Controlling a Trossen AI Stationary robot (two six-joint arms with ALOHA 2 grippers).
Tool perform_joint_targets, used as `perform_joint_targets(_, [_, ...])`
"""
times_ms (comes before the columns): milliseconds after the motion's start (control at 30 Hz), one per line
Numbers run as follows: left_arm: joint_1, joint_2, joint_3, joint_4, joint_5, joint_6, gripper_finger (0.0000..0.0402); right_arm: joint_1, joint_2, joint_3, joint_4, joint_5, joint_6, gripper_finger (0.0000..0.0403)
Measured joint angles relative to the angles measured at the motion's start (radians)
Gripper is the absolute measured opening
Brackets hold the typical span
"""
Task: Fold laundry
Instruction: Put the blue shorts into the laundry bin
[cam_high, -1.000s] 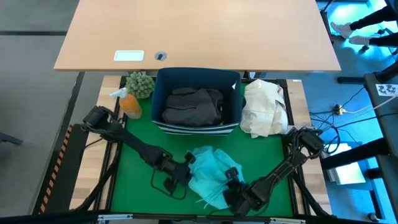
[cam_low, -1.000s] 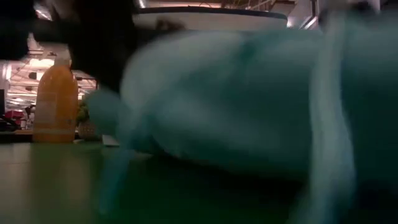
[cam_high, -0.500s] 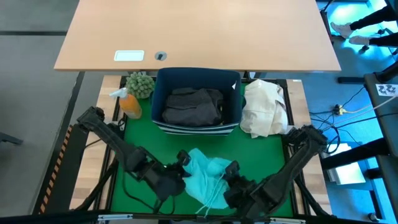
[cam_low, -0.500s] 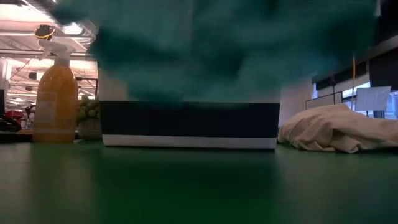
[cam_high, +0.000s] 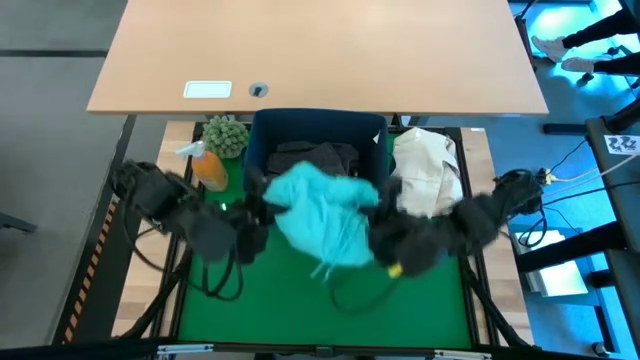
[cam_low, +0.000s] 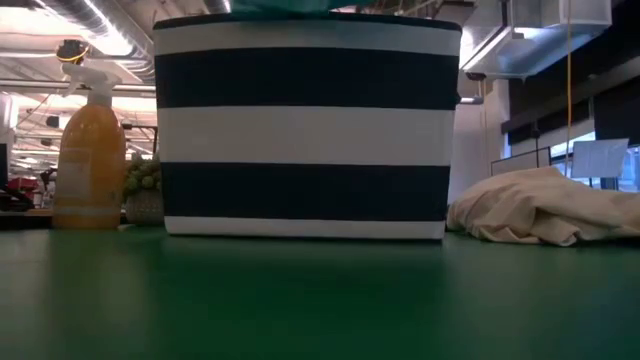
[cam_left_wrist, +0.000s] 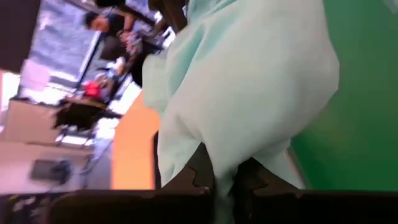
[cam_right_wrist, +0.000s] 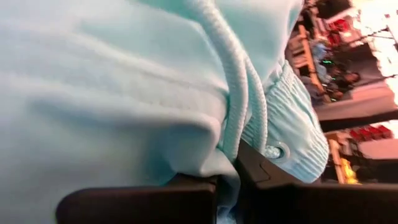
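The turquoise garment (cam_high: 320, 215) hangs bunched in the air between my two grippers, over the green mat just in front of the navy bin (cam_high: 318, 150). Its drawstrings (cam_high: 335, 262) dangle below it. My left gripper (cam_high: 262, 205) is shut on its left side and my right gripper (cam_high: 380, 215) on its right side. Dark grey garments (cam_high: 315, 152) lie in the bin, partly hidden behind the turquoise cloth. In the low view only a turquoise sliver (cam_low: 290, 5) shows, above the bin's striped wall (cam_low: 305, 130). My left gripper (cam_left_wrist: 227, 171) pinches a bunched fold of the turquoise garment (cam_left_wrist: 230, 155) between its two fingers; how many layers cannot be told. The cloth is lifted clear of the mat. My right gripper (cam_right_wrist: 227, 177) pinches the turquoise garment beside its ribbed waistband and drawstring eyelet (cam_right_wrist: 273, 150). The drawstring (cam_right_wrist: 239, 93) runs down into the gap between the fingers. The cloth is off the mat here too.
A cream-beige cloth bundle (cam_high: 425, 175) lies on the table right of the bin. An orange spray bottle (cam_high: 210, 165) and a small green plant (cam_high: 225, 132) stand left of it. Bare green mat (cam_high: 300, 310) stretches toward the near edge. A wooden desk (cam_high: 320, 55) lies beyond.
Both grippers have risen from low near the table's near edge and moved toward the bin, staying shut on the turquoise garment. The garment, earlier heaped on the mat, is now lifted clear and hangs between them. The low view, blocked by cloth before, now shows the bin.
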Motion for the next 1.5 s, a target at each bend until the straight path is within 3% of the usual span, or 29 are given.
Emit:
perform_joint_targets(300, [0.211, -0.087, -0.007, -0.011, -0.006, 0.096, 0.0007, -0.295, -0.028, 0.067, 0.089, -0.218, -0.191, 0.0010])
perform_joint_targets(567, [0.411, -0.092, -0.014, -0.028, 0.120, 0.160, 0.0007, -0.528, -0.026, 0.042, 0.083, -0.414, -0.221, 0.0010])
perform_joint_targets(767, [0.538, -0.092, -0.101, 0.010, 0.220, 0.219, 0.0007, -0.673, -0.027, 0.001, 0.133, -0.562, -0.269, 0.0010])
perform_joint_targets(967, [0.667, -0.095, -0.232, 0.097, 0.333, 0.275, 0.0007, -0.778, -0.027, -0.122, 0.200, -0.694, -0.306, 0.0010])
perform_joint_targets(1133, [0.717, -0.160, -0.393, 0.209, 0.364, 0.315, 0.0007, -0.829, -0.039, -0.272, 0.273, -0.745, -0.324, 0.0010])
perform_joint_targets(1333, [0.779, -0.343, -0.701, 0.453, 0.413, 0.369, 0.0007, -0.896, -0.141, -0.490, 0.503, -0.828, -0.351, 0.0010])
perform_joint_targets(1500, [0.832, -0.407, -0.922, 0.624, 0.420, 0.443, 0.0007, -0.950, -0.162, -0.619, 0.640, -0.833, -0.372, 0.0010])
